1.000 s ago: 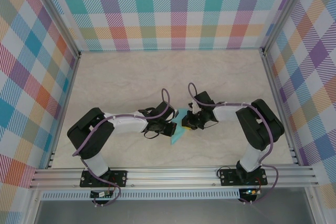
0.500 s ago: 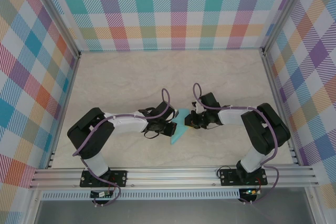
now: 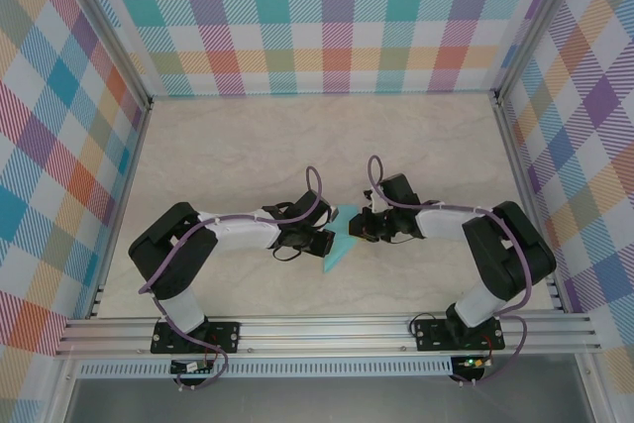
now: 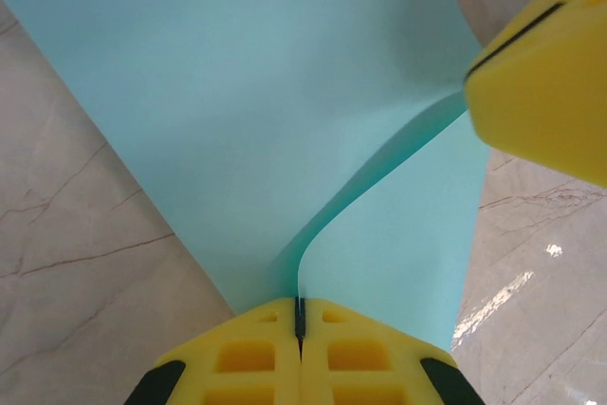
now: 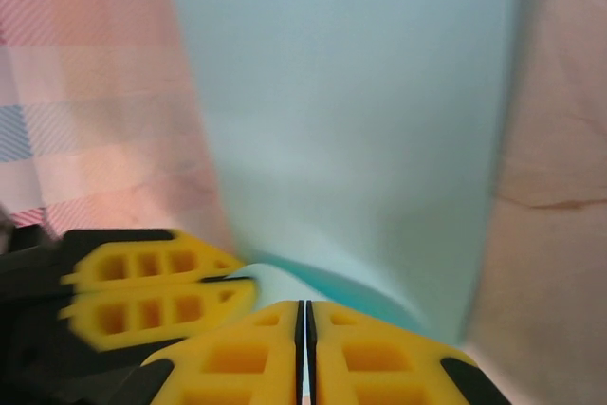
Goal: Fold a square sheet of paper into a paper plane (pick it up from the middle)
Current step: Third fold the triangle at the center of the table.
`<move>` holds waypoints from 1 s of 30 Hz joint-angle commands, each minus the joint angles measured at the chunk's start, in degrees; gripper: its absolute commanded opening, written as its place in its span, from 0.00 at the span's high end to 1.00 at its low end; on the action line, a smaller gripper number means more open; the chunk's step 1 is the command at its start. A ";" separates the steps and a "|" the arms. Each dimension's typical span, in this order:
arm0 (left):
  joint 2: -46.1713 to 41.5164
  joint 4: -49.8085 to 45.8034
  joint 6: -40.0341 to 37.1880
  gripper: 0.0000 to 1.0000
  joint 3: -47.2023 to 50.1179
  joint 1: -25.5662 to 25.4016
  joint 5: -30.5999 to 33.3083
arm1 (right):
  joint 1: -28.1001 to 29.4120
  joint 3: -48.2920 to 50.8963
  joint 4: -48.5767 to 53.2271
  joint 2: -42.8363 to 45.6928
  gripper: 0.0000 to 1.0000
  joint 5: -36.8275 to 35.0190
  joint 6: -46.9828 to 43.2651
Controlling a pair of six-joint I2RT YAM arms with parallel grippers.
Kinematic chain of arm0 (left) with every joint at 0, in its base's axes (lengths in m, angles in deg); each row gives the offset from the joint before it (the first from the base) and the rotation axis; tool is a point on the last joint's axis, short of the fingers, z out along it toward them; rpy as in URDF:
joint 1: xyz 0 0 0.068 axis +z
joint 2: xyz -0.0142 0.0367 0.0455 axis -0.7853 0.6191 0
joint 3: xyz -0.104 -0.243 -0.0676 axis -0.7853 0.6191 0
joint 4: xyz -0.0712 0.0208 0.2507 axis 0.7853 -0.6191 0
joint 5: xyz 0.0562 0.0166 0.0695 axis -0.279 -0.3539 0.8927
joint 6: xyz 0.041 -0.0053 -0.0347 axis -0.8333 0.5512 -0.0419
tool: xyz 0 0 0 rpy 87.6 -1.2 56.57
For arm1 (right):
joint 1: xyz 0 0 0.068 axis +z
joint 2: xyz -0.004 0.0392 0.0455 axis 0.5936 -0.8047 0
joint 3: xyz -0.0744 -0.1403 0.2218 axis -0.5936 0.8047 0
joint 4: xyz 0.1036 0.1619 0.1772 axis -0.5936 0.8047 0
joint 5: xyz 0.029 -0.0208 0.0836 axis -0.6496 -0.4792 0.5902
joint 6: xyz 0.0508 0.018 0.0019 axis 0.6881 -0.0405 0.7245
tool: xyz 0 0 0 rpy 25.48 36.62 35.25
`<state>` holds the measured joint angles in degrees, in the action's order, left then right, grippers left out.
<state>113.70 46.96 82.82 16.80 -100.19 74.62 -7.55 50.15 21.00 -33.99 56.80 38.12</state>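
Left gripper (image 3: 322,243) and right gripper (image 3: 359,228) are seen from above at mid-frame, tips almost meeting on the paper (image 3: 338,251) over the table (image 3: 248,156). From the left wrist, fingers (image 4: 247,362) at the bottom edge are pressed together on a folded layer, probably to set a crease. From the right wrist, the jaws at bottom centre are closed, pinching a curled edge.

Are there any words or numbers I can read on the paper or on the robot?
None: no word, number or sign can be read.
The sheet of paper is plain teal, with no writing.
The left gripper and right gripper are yellow, with no label.
The checked walls show only coloured squares.
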 commanded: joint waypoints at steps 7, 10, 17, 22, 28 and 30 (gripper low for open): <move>3.34 -3.20 -1.07 1.00 0.33 0.42 0.46 | 3.48 -0.43 -0.57 -3.16 0.89 1.54 1.12; 3.11 -3.31 -1.03 1.00 0.29 0.44 0.61 | 3.48 0.04 0.00 -5.77 0.90 0.45 -0.12; -0.07 -6.64 1.15 0.87 -2.39 0.42 1.44 | 3.57 1.46 2.99 -7.20 0.91 -2.85 -0.96; -6.40 -12.00 7.32 0.64 -4.57 0.45 5.11 | 3.70 1.94 3.45 -6.82 0.91 -3.21 -0.43; -14.93 -9.08 15.31 0.69 -1.89 -1.02 1.42 | 3.92 1.63 3.20 -6.76 0.91 -4.40 1.33; -15.81 -6.07 18.62 0.75 -0.39 -1.71 -1.29 | 3.93 1.71 3.27 -6.75 0.91 -4.83 1.82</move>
<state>99.54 38.66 95.41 14.39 -100.81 76.50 -4.03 50.02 20.73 -39.50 57.11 39.26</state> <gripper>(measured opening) 0.262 0.092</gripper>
